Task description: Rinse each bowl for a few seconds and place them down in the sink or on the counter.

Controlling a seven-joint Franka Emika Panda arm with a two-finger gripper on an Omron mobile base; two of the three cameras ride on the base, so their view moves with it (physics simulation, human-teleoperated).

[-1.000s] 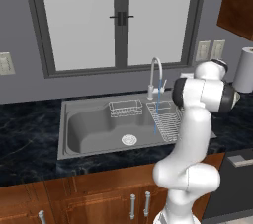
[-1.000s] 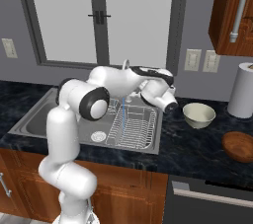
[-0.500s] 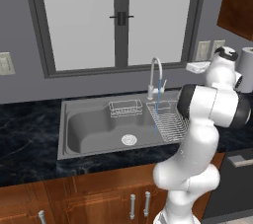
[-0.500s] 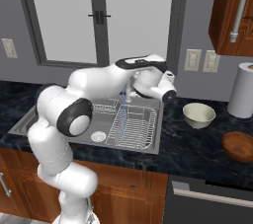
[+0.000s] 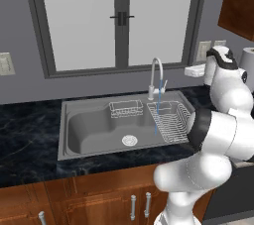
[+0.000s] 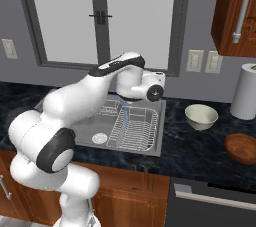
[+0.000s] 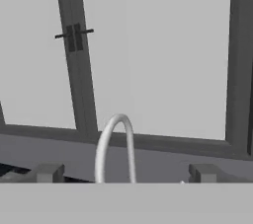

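Swinging up and back from the sink [image 5: 94, 125], the wide-open, empty gripper [image 7: 126, 173] is facing the faucet [image 5: 157, 78], risking clipping it.

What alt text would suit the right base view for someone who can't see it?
A white robot arm reaches over a steel sink where the faucet runs; a cream bowl and a brown wooden bowl sit on the black counter to the right.
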